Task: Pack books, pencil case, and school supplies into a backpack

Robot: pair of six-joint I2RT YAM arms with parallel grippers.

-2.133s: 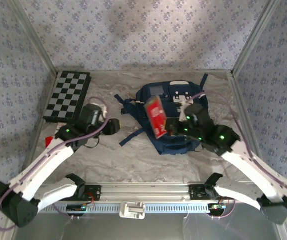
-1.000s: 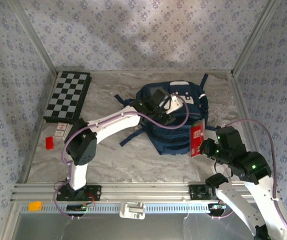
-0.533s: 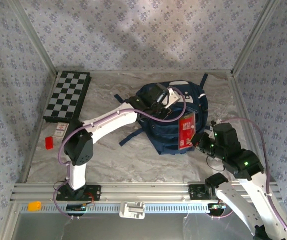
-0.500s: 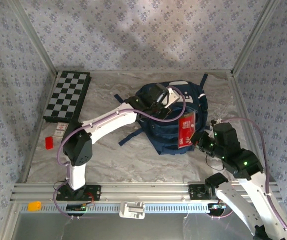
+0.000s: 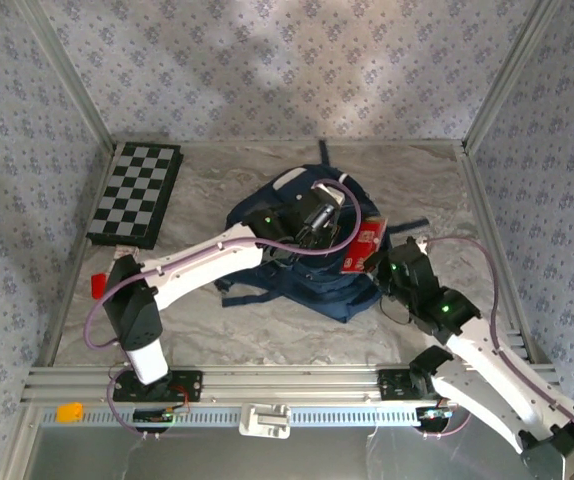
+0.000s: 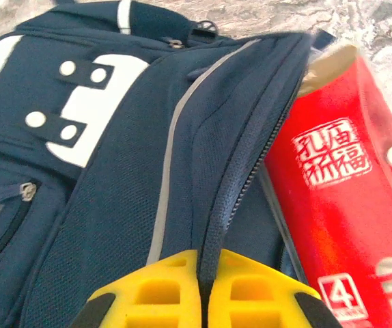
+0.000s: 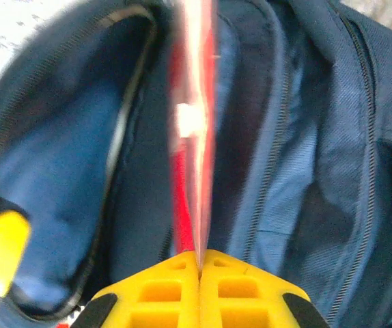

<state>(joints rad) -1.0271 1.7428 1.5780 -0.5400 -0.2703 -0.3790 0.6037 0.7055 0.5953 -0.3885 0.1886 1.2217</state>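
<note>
The navy backpack (image 5: 285, 262) lies mid-table with its main opening toward the right. My left gripper (image 5: 319, 220) is shut on the backpack's zipper edge (image 6: 231, 195), holding it up, with its fingertips (image 6: 175, 287) clamped on the fabric. My right gripper (image 5: 380, 262) is shut on the red pencil case (image 5: 364, 246). The case stands edge-on (image 7: 190, 137) at the mouth of the backpack (image 7: 285, 164), over the blue lining. In the left wrist view the pencil case (image 6: 350, 205) lies right beside the raised zipper edge. The books and the pink gadget are out of view.
A checkered board (image 5: 135, 193) lies at the back left. A tiny red block (image 5: 98, 285) sits by the left edge, beside my left arm. Metal frame posts and patterned walls close in the table on three sides.
The backpack has slid and turned to the left. My left gripper still holds its opening. My right gripper has carried the pencil case up and left, to the mouth of the bag.
</note>
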